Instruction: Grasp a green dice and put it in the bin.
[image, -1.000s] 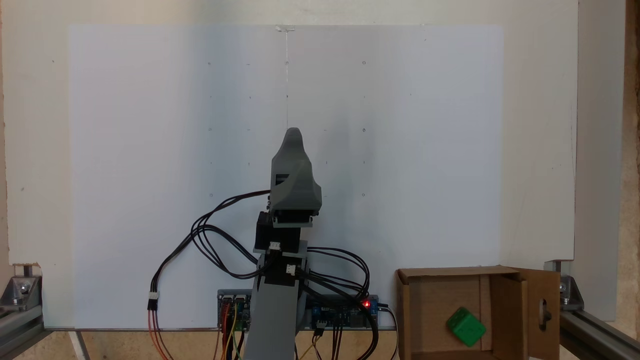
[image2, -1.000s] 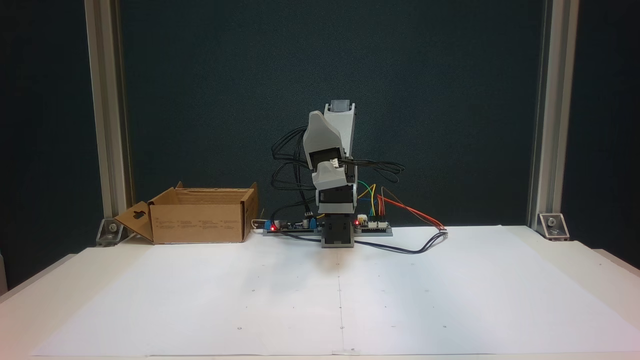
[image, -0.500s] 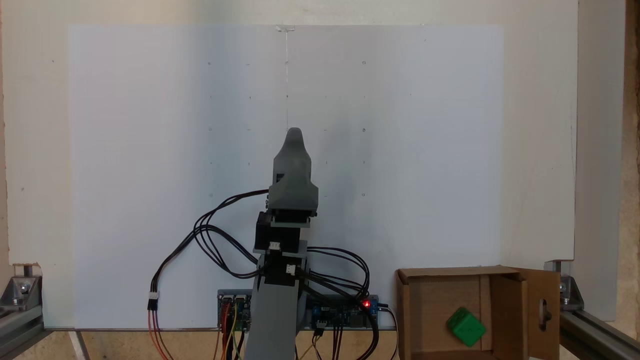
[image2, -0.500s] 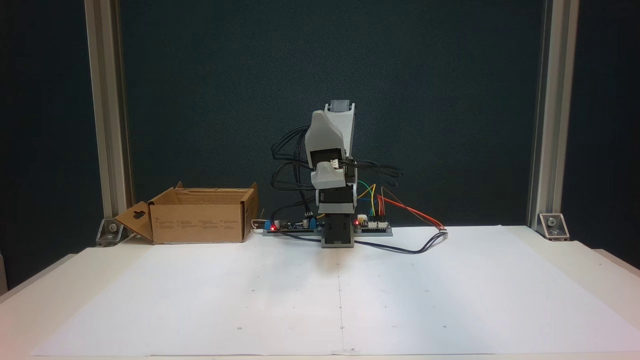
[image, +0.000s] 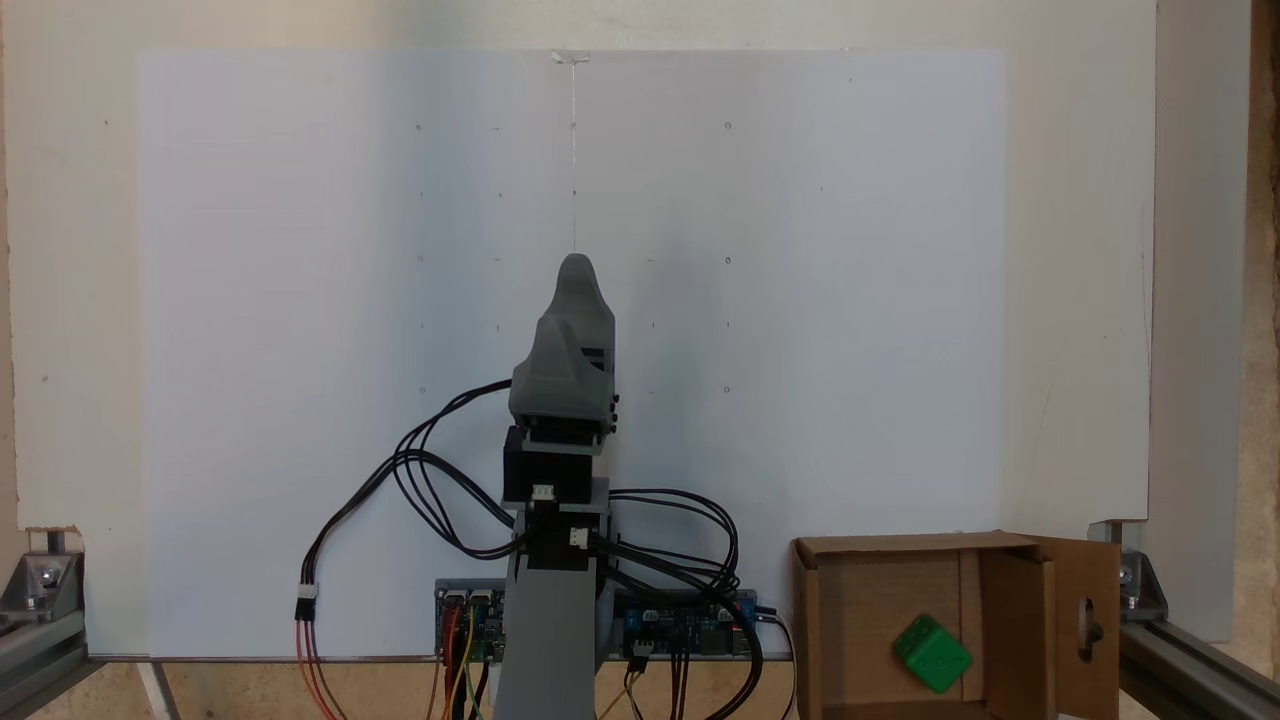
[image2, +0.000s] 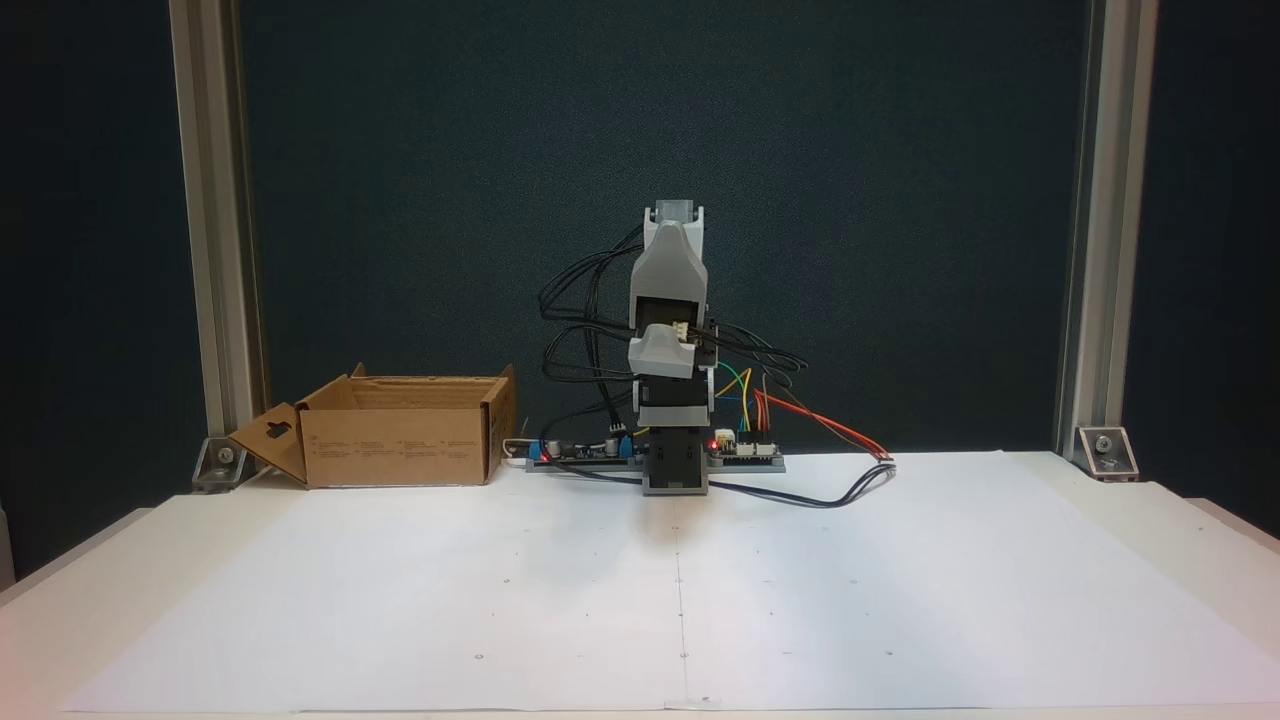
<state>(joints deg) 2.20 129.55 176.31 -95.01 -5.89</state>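
Small bright green plastic dice (image: 931, 653) inside brown cardboard box bin (image: 812, 620), lower right of frame. Grey end effector (image: 575, 270) folded mid-frame; jaws partly open.

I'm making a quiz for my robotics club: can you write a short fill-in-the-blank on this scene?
1. The green dice lies inside the ____.
2. The box is made of brown ____.
3. The side flap has an oval ____.
4. The table is covered with white ____.

Missing words: box; cardboard; cutout; paper.
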